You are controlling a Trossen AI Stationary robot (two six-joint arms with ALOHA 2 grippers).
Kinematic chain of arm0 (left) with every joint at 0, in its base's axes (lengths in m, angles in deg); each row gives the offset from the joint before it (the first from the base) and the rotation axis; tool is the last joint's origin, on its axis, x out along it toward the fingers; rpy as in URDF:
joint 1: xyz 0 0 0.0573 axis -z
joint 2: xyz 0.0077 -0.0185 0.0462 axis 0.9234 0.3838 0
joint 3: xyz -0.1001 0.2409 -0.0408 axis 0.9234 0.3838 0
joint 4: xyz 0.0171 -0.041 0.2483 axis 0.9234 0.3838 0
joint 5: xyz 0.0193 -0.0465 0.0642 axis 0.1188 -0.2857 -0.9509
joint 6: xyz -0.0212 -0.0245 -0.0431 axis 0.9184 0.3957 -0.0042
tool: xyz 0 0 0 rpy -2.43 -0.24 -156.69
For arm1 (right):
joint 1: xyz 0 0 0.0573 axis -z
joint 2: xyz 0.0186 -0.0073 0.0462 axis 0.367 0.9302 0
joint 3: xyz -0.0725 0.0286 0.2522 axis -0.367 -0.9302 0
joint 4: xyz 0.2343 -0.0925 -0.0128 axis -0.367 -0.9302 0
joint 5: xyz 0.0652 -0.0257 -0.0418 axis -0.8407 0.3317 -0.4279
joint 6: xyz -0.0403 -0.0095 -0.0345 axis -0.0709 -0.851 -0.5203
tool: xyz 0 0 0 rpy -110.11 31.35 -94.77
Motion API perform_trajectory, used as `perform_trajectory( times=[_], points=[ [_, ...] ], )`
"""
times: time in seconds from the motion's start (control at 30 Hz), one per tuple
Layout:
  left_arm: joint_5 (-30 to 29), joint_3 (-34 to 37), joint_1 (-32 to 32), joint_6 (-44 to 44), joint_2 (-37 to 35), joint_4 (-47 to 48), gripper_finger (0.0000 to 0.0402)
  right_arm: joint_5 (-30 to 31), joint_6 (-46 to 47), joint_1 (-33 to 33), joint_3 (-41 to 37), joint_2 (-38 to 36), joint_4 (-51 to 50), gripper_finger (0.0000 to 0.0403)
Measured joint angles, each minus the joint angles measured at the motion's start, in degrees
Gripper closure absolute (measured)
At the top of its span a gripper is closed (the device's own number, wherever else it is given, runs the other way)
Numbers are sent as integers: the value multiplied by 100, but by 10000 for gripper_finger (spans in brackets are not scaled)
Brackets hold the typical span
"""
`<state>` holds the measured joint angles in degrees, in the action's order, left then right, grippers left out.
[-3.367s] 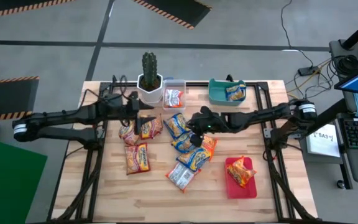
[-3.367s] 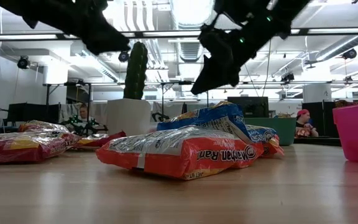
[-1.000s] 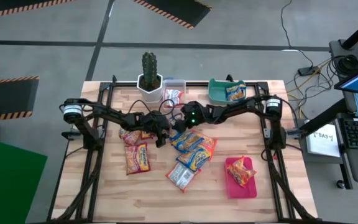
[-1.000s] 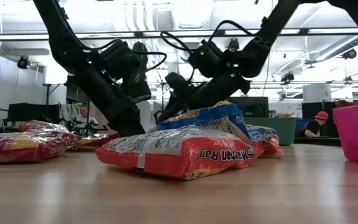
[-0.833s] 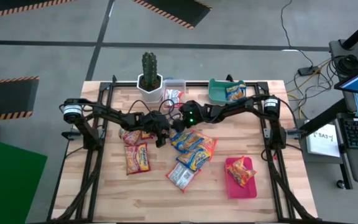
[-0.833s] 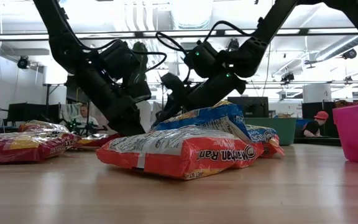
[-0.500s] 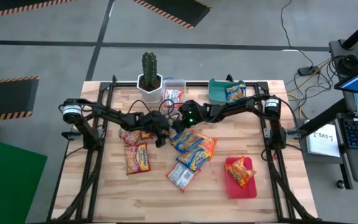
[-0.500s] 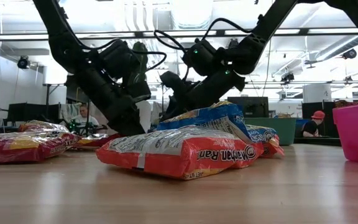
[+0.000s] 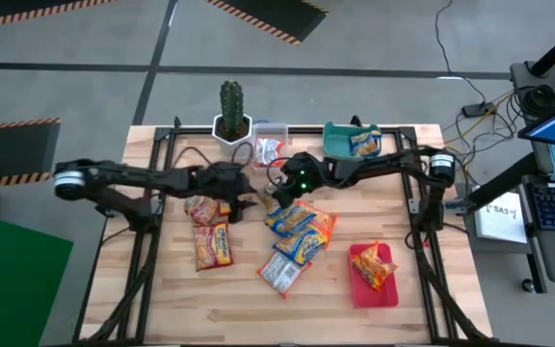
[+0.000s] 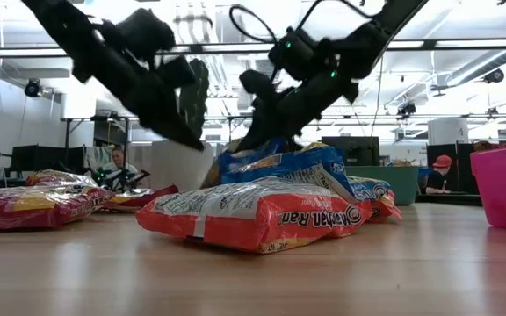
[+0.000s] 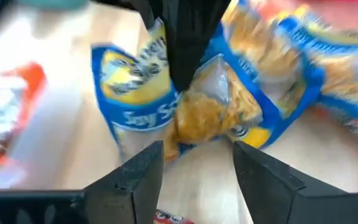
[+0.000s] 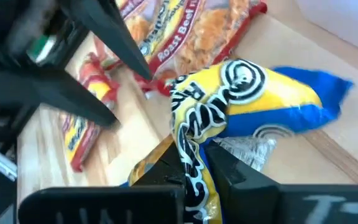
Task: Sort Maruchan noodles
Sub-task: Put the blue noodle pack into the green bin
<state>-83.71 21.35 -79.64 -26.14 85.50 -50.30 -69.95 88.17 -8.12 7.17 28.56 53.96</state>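
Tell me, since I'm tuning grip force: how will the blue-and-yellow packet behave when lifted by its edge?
The blue-and-yellow packet, pinched by the right gripper, crumples there, so its wrapper probably flexes. The glossy film may slip. It looks light; the noodle block inside could crack.

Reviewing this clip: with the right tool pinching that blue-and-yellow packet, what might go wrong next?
1. The right tool grips only a crumpled edge of the blue-and-yellow packet; crinkly film may slip out on lifting.
2. The left tool hangs open close to the same packet; the arms might collide.
3. The packet overlaps the noodle pile, so lifting may drag neighbours along.
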Motion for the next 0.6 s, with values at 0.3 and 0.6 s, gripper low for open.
perform_trajectory(
  times=[0.3, 0.6],
  points=[
    [2, -2, 0, -732, -1733, 83, 238, 392, -417, -153, -9, -1141, -961, 389],
    [-47, -11, -7, -1185, -2632, -381, 238, 2953, -663, 180, 0, -2512, -2849, 389]
  ],
)
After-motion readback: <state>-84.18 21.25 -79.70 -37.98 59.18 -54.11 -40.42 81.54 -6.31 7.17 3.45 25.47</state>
